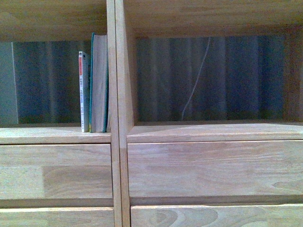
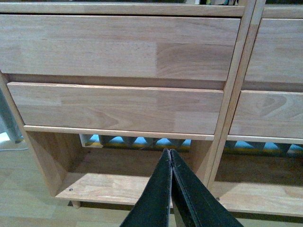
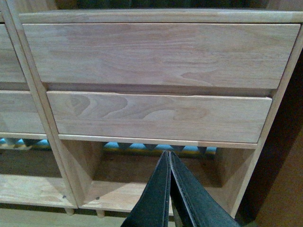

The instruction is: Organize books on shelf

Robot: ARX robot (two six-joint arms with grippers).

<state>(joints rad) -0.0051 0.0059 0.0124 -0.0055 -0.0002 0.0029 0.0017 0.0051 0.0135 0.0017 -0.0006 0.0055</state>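
Light-wood shelf (image 1: pixel 118 94) is filling the front view, with the white paperback (image 1: pixel 84 92) and teal book (image 1: pixel 99 82) standing upright in the left compartment, touching, the teal one against the divider. Left gripper (image 2: pixel 170 156) and right gripper (image 3: pixel 169 157) are hanging pressed together, empty, before the drawers (image 2: pixel 118 45).

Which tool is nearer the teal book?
Left, judging by columns. The teal book stands in the left column; the left tool hangs low before that column's drawers, the right tool before the right column's.
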